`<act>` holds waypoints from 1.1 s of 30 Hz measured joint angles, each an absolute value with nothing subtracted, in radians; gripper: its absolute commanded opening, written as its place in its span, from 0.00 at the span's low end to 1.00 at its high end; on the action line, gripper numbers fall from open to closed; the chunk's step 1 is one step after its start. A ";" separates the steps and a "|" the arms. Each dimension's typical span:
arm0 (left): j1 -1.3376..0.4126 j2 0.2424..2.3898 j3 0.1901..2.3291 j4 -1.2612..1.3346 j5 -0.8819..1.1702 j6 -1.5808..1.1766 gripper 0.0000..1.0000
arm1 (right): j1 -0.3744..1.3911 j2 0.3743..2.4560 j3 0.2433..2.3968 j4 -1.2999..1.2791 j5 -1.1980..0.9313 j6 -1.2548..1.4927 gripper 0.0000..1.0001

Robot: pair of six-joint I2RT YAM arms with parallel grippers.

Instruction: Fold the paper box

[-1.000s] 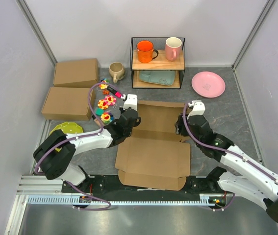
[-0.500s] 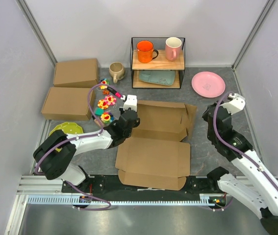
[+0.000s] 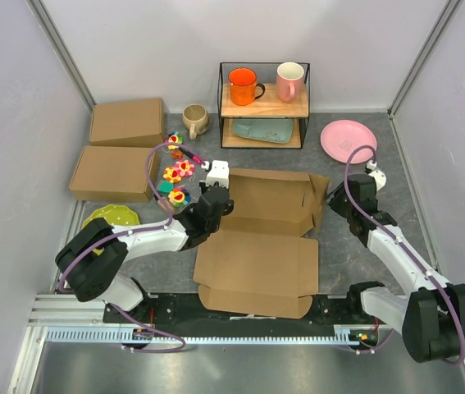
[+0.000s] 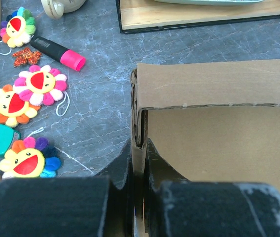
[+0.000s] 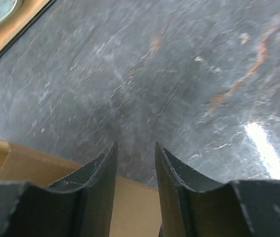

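The paper box (image 3: 257, 263) lies half folded in the middle of the table, its back wall raised and its front lid flat. My left gripper (image 3: 218, 201) is shut on the box's upright left side wall; in the left wrist view that cardboard edge (image 4: 139, 123) is pinched between the fingers of the gripper (image 4: 140, 145). My right gripper (image 3: 335, 202) hovers just off the box's right side flap (image 3: 319, 197), which leans outward. In the right wrist view it (image 5: 136, 145) stands open with nothing between the fingers, brown cardboard (image 5: 135, 212) below them.
Two flat cardboard boxes (image 3: 125, 123) (image 3: 113, 172) lie at the back left. Flower toys (image 3: 179, 174) and a pink marker (image 3: 191, 153) are beside my left arm. A wire shelf (image 3: 263, 105) with mugs, a beige mug (image 3: 194, 119), a pink plate (image 3: 348, 141) and a green plate (image 3: 111, 216) are around.
My right gripper left the box's right side, swung out to the right, then came back low beside the right flap. That flap now leans outward. The left gripper kept its grip.
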State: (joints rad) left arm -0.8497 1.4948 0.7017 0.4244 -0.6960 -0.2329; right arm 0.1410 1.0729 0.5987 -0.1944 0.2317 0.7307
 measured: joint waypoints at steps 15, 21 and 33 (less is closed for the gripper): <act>-0.850 1.495 0.702 0.425 -0.697 -0.226 0.02 | 0.182 0.854 0.414 0.008 -0.069 0.620 0.56; -0.850 1.495 0.702 0.425 -0.697 -0.226 0.02 | 0.223 0.779 0.406 0.049 -0.075 0.593 0.58; -0.850 1.492 0.702 0.422 -0.687 -0.218 0.02 | 0.281 0.918 0.411 0.121 -0.091 0.567 0.62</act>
